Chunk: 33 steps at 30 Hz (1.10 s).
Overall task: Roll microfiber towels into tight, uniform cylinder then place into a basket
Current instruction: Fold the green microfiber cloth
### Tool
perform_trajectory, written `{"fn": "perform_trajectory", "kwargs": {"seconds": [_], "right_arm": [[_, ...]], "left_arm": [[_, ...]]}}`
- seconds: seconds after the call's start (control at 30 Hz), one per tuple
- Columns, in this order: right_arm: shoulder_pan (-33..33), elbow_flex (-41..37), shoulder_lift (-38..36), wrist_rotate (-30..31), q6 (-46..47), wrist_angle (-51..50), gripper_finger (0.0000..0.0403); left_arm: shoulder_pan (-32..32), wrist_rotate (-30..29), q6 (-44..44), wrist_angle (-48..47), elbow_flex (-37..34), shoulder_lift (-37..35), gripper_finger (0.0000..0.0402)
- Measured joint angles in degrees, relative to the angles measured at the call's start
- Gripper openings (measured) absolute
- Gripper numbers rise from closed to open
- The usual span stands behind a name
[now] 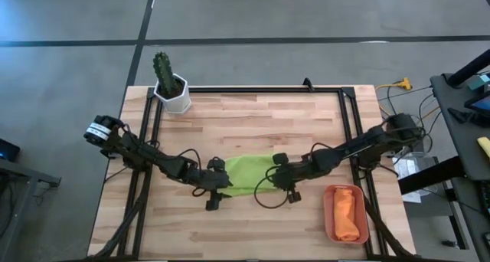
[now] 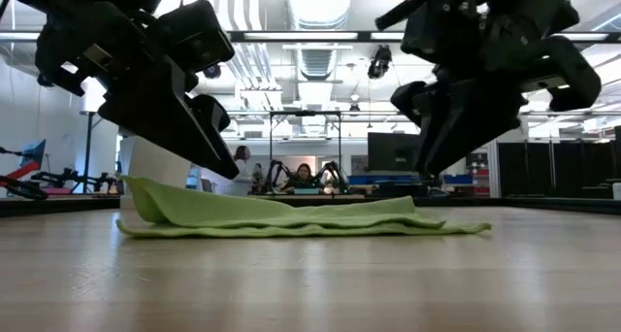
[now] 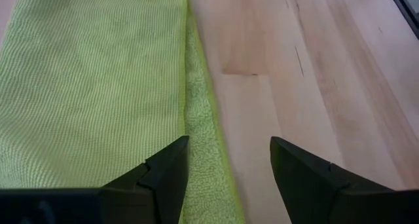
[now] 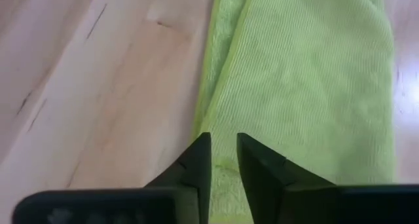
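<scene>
High view, green towel (image 1: 249, 175): folded flat, mid-table near the front edge.
Left gripper (image 3: 229, 178): fingers wide, over its end.
Right gripper (image 4: 224, 160): fingers narrow, empty.

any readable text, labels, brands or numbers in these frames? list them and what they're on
None can be read.
Left arm's white wrist band: dark marks on it, too small to make out.
Screens in the room behind the table: too blurred to read.
Green towel, orange towel, basket, white cactus pot, table: no print visible.
</scene>
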Motion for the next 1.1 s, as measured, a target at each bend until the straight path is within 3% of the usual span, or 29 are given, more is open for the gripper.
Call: {"fn": "perform_trajectory", "kwargs": {"seconds": [0.17,0.3,0.47,1.1], "right_arm": [[0.6,-0.8,-1.1,0.2,-1.9,0.2,0.0116],[2.1,-1.1,3.6,0.1,-4.4,1.0,0.0155],[2.8,-0.3,7.8,2.6,-4.4,2.7,0.017],[2.8,-0.3,6.8,3.1,-6.1,2.8,0.0067]], "left_arm": [[-0.3,0.0,0.0,0.1,0.0,0.0,0.0195],[-0.3,0.0,0.0,0.2,-0.1,0.0,0.0195],[-0.3,0.0,0.0,0.4,-0.1,0.0,0.0195],[-0.3,0.0,0.0,0.4,-0.3,0.0,0.0195]]}}
